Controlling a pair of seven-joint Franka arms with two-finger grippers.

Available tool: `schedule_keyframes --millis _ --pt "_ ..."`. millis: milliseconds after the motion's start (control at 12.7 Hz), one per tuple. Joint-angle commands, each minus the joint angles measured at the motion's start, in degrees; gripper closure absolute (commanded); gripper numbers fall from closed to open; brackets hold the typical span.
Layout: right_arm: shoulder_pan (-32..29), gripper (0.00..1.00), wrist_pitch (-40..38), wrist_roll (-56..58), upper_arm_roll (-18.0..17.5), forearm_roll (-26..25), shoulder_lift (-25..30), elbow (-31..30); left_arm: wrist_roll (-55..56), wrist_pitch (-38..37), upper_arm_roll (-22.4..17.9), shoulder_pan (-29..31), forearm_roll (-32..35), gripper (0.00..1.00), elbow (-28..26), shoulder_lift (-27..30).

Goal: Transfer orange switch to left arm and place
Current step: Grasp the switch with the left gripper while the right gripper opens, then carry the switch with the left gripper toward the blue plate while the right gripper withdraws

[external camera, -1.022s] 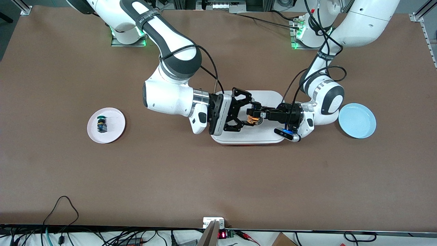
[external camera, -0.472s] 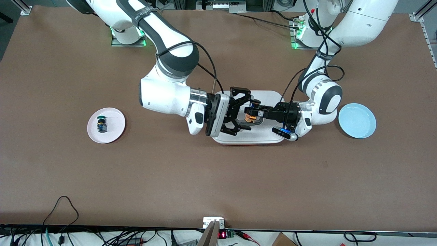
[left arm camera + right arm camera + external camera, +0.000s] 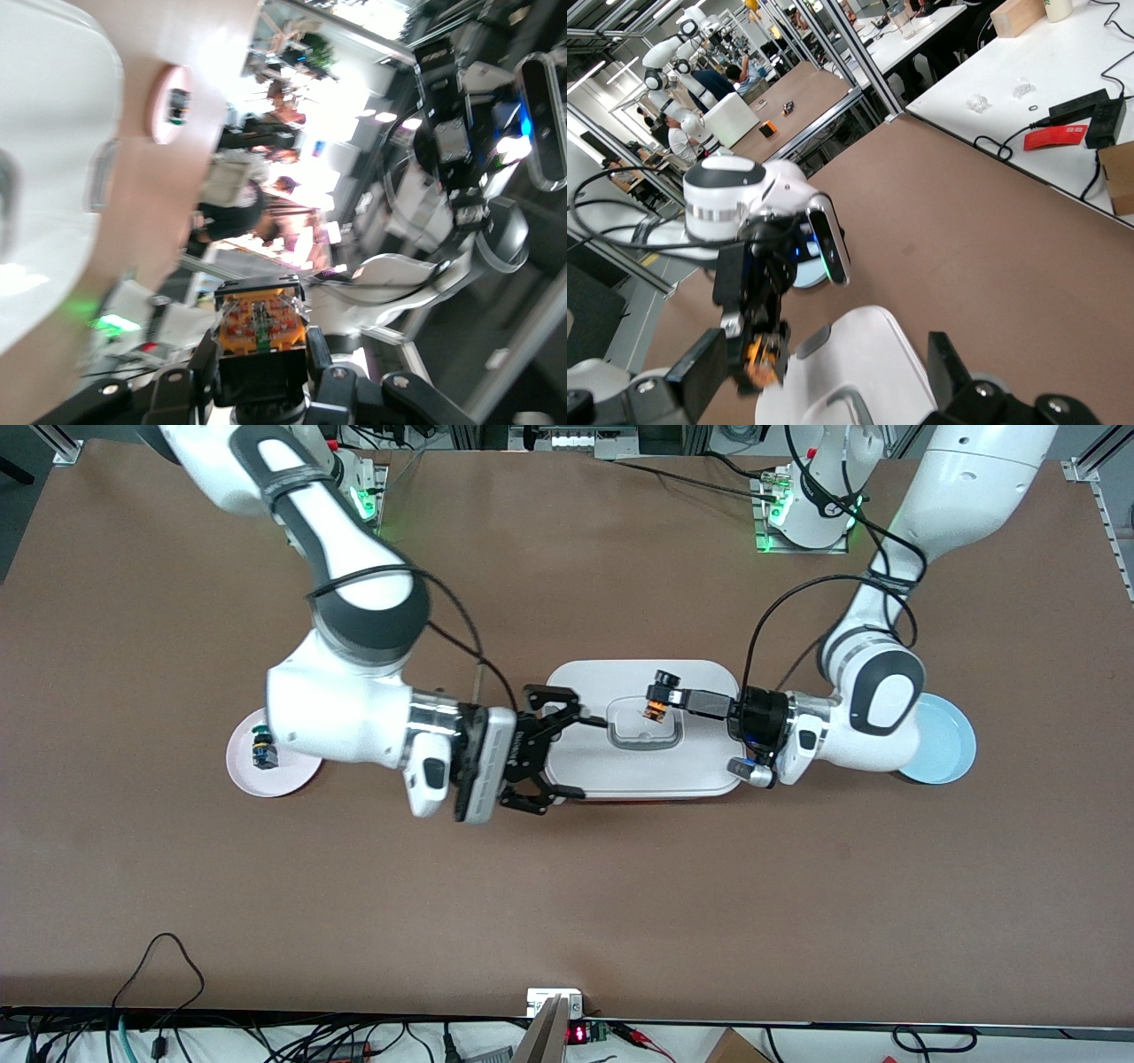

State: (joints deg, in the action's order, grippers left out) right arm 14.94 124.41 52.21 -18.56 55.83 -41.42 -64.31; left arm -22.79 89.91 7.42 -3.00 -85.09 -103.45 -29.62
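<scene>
L pincer (image 3: 663,698) is clenched on the orange switch (image 3: 656,709), holding it in the air over the box (image 3: 700,775), above the grey lid handle (image 3: 645,737); in the left wrist view the switch (image 3: 259,329) sits squarely between the fingers. R pincer (image 3: 556,755) is released, jaws spread wide and empty, over the box edge toward the right arm's end of the worktop (image 3: 567,903). Step in hand, by my read: handover looks done, switch now w/ L arm alone, carry leg to start. Next move prob calls for L arm to take the switch toward the blue plate (image 3: 950,737), which lies beside its wrist at its own end, keeping height so nothing clips the box lid, then lower & let go; R arm needs only to stay clear. Count: 2 arms, 2 pincers, 1 box, 2 plates (1 blue, 1 pink plate (image 3: 244,772)), 2 switches (1 orange in grip, 1 green-capped switch (image 3: 260,747) resting on the pink plate, partly hidden by R arm).
</scene>
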Motion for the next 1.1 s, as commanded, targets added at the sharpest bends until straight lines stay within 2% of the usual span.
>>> schedule_keyframes --millis 0,79,236,314,472,707,865,1022 --pt "-6.22 0.0 -10.55 2.18 -0.6 -1.25 1.52 -0.38 0.38 0.09 0.05 0.89 10.95 0.72 4.38 -0.26" --pt "-8.33 0.0 -15.03 2.54 -0.43 -1.68 2.04 -0.47 0.38 0.09 0.13 1.85 15.87 0.72 6.31 -0.35" --pt "-8.7 0.0 -20.68 1.76 4.38 -4.57 5.63 -0.73 0.38 -0.35 0.13 3.52 25.36 0.72 9.65 -0.17" --pt "-9.14 0.0 -22.35 1.75 5.19 -5.11 7.47 -2.21 0.38 -1.39 0.13 4.4 30.54 0.72 11.41 -0.08" --pt "-9.23 0.0 -23.77 1.58 9.83 -7.47 13.87 -9.22 0.12 -4.81 0.13 5.55 40.56 0.72 14.93 -0.17" --pt "-7.74 0.0 -24.13 -1.48 15.55 -16.68 23.72 -18.9 -1.46 -6.84 0.13 6.78 53.14 0.72 17.92 0.0" --pt "-6.86 0.0 -24.21 -6.75 17.67 -24.06 28.04 -22.86 -5.31 -7.64 0.13 6.87 61.14 0.72 19.07 0.18" --pt "-4.32 0.0 -24.3 -11.06 21.26 -29.26 32.0 -27.25 -10.49 -7.38 0.13 6.96 69.66 0.72 19.16 0.35"
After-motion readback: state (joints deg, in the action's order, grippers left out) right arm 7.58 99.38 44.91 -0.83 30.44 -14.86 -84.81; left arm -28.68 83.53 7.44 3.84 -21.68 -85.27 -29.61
